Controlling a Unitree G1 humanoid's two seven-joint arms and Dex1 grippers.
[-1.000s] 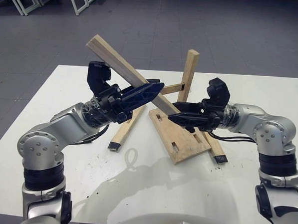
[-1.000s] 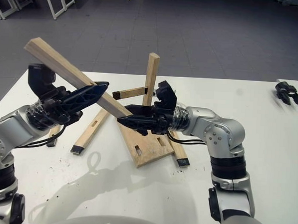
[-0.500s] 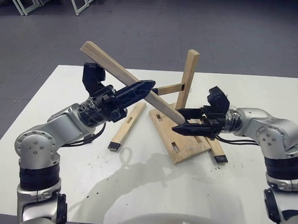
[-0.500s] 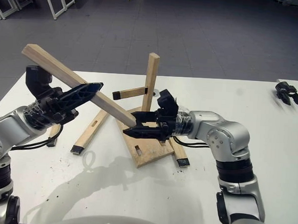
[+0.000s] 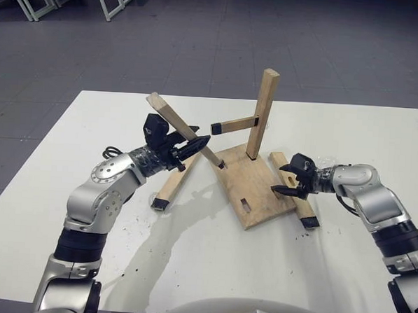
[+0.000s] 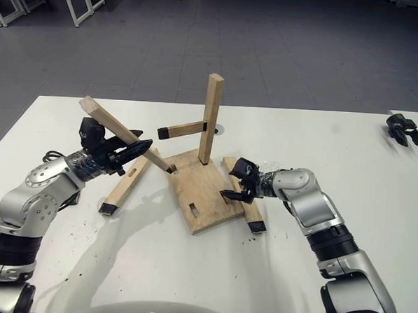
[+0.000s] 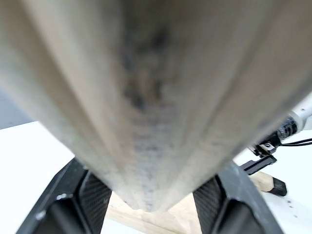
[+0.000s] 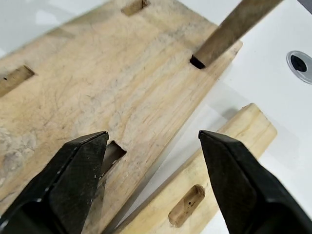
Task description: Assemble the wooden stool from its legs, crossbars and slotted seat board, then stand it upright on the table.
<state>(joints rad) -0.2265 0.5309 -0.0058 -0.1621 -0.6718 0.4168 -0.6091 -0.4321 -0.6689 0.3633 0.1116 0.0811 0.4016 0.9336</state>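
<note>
**Third leg meeting the seat board, right claw spread over a slot**

The white table is carrying every stool part near its middle. The seat board is lying there, turned so that one corner is pointing at the table's near edge.

One leg is standing upright in a slot near the board's far corner, and that slot is gripping its foot. A second leg is slanting down from the left. Its dark lower end is touching the board at the left corner, though whether it is sitting inside a slot cannot be told. A third leg is lying flat on the table just left of the board, with its black tip pointing toward the near edge. A fourth leg is lying along the board's right edge, black tip also nearest.

A short crossbar is sticking out sideways from the upright leg, pointing toward the table's left edge and hanging clear of the board.

The left gripper is grasping the slanted leg partway down, and its dark fingers are clamping either side of the wood. The right gripper is hovering low over the board's right edge with its jaws spread wide, holding nothing.

One of its fingertips is resting just beside another slot, which is showing as a dark opening in the board. The fourth leg is showing a small slot of its own.

A small black object is sitting near the table's far right corner, well apart from the stool parts.
</note>
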